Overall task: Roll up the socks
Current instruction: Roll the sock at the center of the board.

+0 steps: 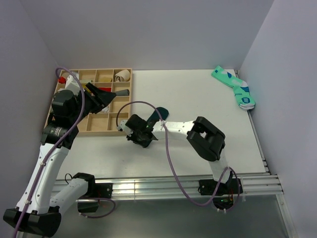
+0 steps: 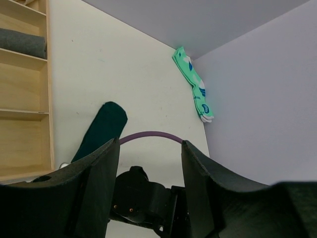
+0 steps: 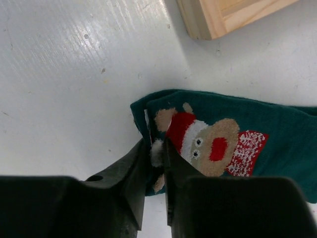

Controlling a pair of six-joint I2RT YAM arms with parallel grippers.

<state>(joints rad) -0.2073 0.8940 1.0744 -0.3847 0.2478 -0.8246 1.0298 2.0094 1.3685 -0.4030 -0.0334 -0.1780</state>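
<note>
Right end effector (image 3: 157, 151) tight on socks (image 3: 277, 124)

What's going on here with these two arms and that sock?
The right arm stretches across the table, and the right gripper pinches the cuff edge of a dark green sock with a Santa-hatted figure on it. The sock lies flat, not yet rolled, beside a corner of the wooden tray. The left gripper hangs open, holding nothing. A mint-green pair lies untouched at the far right corner.

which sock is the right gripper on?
The dark green sock with the red-hatted figure; the right gripper pinches its cuff beside the tray. The mint-green pair lies apart at the far right edge.
</note>
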